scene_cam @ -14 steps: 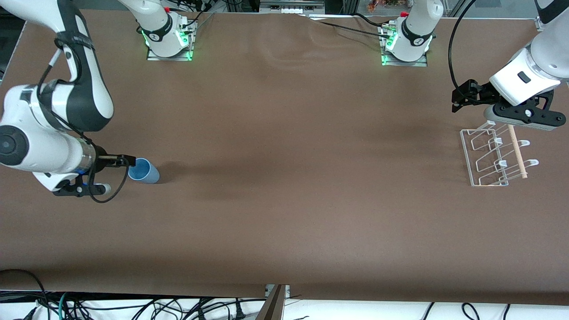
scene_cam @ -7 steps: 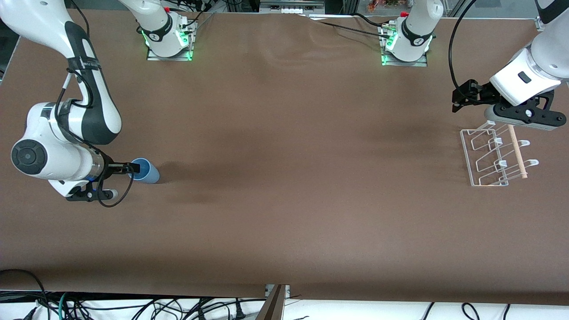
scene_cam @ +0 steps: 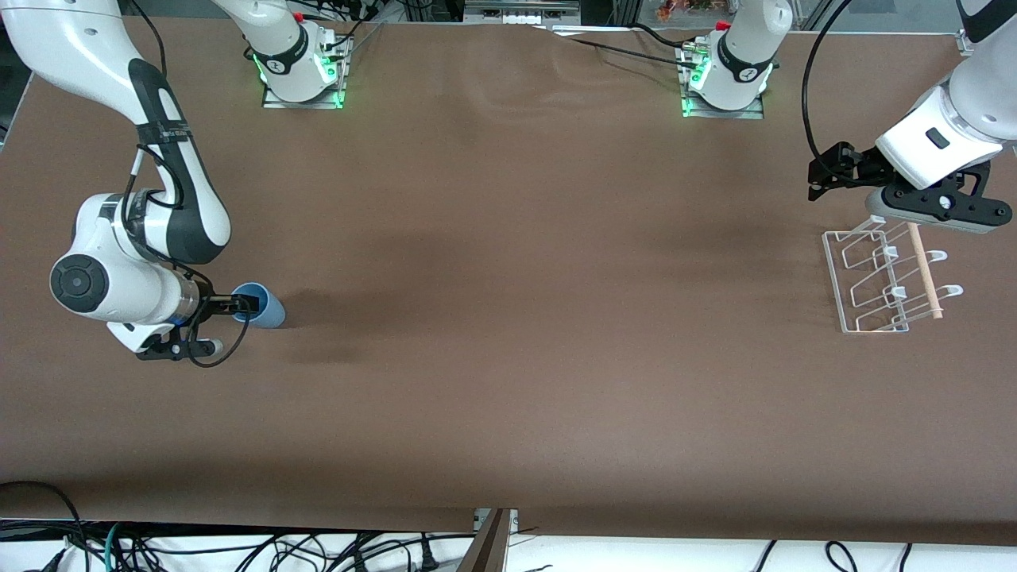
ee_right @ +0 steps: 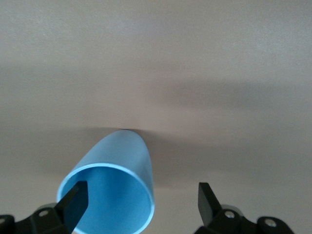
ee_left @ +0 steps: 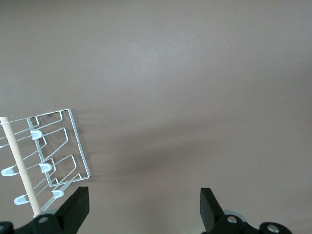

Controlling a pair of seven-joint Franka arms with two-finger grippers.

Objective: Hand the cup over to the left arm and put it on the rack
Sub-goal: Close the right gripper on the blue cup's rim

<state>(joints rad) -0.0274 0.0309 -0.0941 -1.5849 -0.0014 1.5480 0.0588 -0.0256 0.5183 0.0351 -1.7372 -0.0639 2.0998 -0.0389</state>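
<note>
1. The right gripper (scene_cam: 248,303) sits low at the mouth of the cup, toward the right arm's end of the table; its two black fingers (ee_right: 73,204) are spread wide apart and clamp nothing; in the right wrist view one finger stands at the cup's rim, seemingly just inside the opening, while the other stands clear of the cup beside it over bare table; I cannot tell whether the first finger touches the plastic.

2. The small light-blue plastic tumbler (scene_cam: 261,305) is smooth, plain and handleless, slightly tapered; it stands upright, its open mouth (ee_right: 105,200) turned toward the right gripper and its narrower base pointing away from it; a soft shadow lies on the table past the base.

3. The left gripper (scene_cam: 826,171) hangs in the air just beside the rack's end that lies farther from the front camera, toward the left arm's end of the table; its black fingers (ee_left: 73,207) are wide apart and hold nothing; this arm waits.

4. The small white wire drying rack (scene_cam: 878,282) has upright loops and hooked prongs, with a light wooden dowel (scene_cam: 926,270) along one side; it rests on the matte brown table (scene_cam: 516,357), well apart from the tumbler.
</note>
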